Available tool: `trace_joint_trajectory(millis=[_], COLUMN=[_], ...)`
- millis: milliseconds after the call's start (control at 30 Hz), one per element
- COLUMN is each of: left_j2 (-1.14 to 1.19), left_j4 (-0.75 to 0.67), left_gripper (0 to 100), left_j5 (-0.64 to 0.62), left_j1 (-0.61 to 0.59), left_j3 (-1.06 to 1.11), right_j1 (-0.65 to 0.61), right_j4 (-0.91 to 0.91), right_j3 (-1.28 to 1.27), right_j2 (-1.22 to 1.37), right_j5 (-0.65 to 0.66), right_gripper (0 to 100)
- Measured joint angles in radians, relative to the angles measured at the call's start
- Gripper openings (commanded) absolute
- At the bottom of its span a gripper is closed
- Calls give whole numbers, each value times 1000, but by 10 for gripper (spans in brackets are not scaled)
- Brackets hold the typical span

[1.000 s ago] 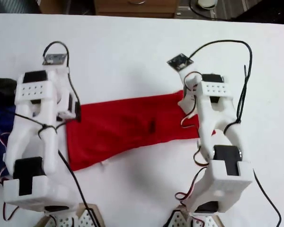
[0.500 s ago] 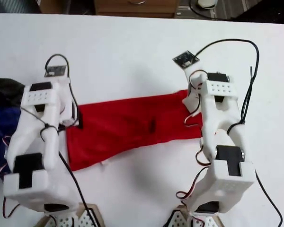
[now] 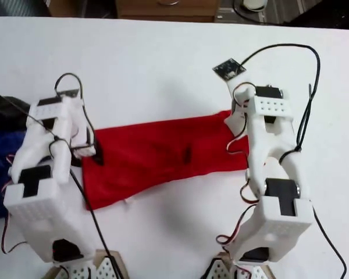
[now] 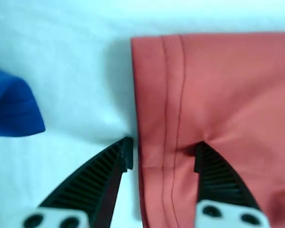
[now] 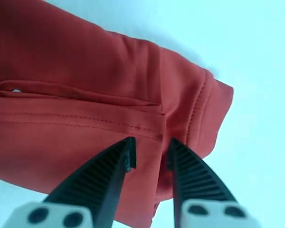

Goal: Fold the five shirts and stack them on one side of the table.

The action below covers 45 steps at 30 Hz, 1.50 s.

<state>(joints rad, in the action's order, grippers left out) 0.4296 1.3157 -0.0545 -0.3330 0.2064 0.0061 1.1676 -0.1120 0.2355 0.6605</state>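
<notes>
Between the left gripper's (image 4: pixel 161 154) spread fingers lies the red shirt's (image 3: pixel 157 157) hemmed edge, one tip on the bare table (image 3: pixel 163 58) and the other on cloth. The shirt lies flat. Its long axis runs from these fingers, at its broader end, across to the right gripper (image 5: pixel 149 152), whose narrowly parted fingers rest on a seam. Outside the left fingers, apart from the hem, sits a blue cloth (image 4: pixel 12 107), with a black one (image 3: pixel 6 107) beyond it.
</notes>
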Motion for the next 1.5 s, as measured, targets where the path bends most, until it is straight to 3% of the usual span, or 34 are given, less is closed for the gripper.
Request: trace_joint_trajectory(millis=[100,233,500,833,1033,1500], left_j2=[35,86,213,474,532,431], left_j4=[34,87,213,456,459,417], left_gripper=[192,20,25,41,229,225], left_j5=[0,29,58,184,193,160], left_j1=[0,20,3,-83,-97,-175], left_j3=[-44,-114,-324,-813,-856,-769], right_j1=[0,0,0,0,0,0], right_j4=[0,0,0,15,18,18], right_j3=[0,0,14,20,20,20], right_j2=[0,0,0,0,0,0], right_j5=[0,0,0,0,0,0], right_gripper=[126,126,126,126,126,126])
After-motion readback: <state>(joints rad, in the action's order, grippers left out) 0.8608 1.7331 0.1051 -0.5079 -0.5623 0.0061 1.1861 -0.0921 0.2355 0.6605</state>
